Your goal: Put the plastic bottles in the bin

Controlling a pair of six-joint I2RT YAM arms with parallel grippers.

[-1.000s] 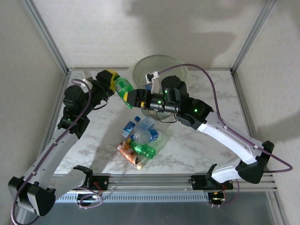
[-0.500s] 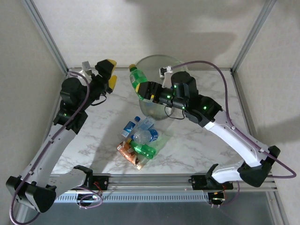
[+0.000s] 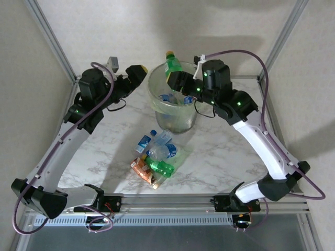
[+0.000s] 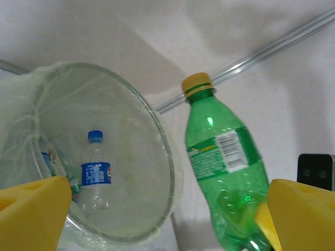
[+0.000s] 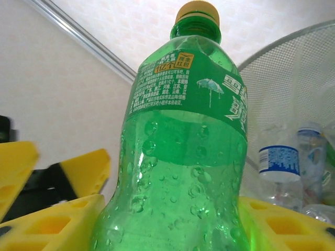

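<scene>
My right gripper [image 3: 177,79] is shut on a green bottle [image 3: 172,65] with a yellow cap, held over the far rim of the bin [image 3: 175,123]. In the right wrist view the green bottle [image 5: 183,157] stands upright between my yellow fingers [image 5: 49,225], the mesh bin [image 5: 293,73] behind it. Clear blue-labelled bottles [image 5: 277,167] lie inside. My left gripper [image 3: 135,76] stands open left of the bin, apart from the bottle. Its wrist view shows the green bottle [image 4: 222,157] beside the bin [image 4: 157,125], and one clear bottle [image 4: 95,175] inside.
A pile of plastic bottles [image 3: 157,157] lies on the marble table in front of the bin: clear ones with blue caps, a green one [image 3: 160,166] and an orange-labelled one [image 3: 141,168]. Frame posts and white walls close in the back and sides.
The left gripper opened and let go of the green bottle. The right arm carried the bottle up and back, from beside the bin to over its rim.
</scene>
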